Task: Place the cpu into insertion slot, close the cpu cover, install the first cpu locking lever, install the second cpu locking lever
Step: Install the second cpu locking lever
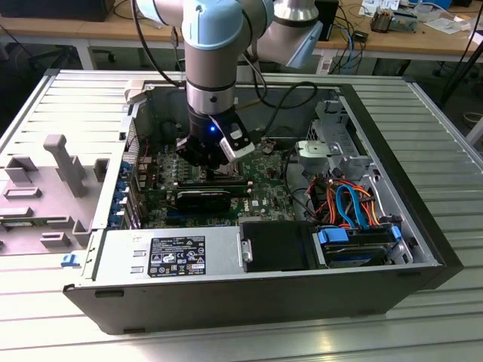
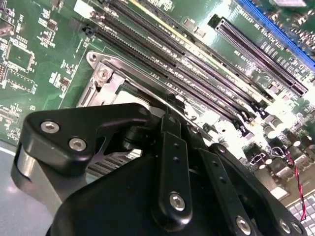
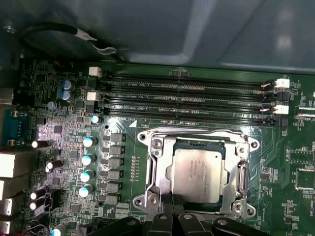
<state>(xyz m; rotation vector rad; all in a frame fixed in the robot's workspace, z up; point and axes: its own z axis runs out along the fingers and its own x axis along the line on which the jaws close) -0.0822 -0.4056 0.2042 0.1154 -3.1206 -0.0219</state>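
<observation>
One dull silver-grey cpu (image 3: 199, 173), flat inside the cpu cover (image 3: 158, 162).

The open computer case (image 1: 249, 294) leaves its top side free, and the arm reaches down through it. Around the insertion slot (image 3: 199, 172) room is tight: 4 long black memory slots (image 3: 187, 101) run just beside one edge, a row of capacitors (image 3: 87, 158) stands along another, and the case wall (image 3: 147, 29) rises beyond the memory slots. In the exterior view, the power supply box (image 1: 173, 256) and drive bay with orange and blue cables (image 1: 351, 207) crowd the near and right sides.
</observation>
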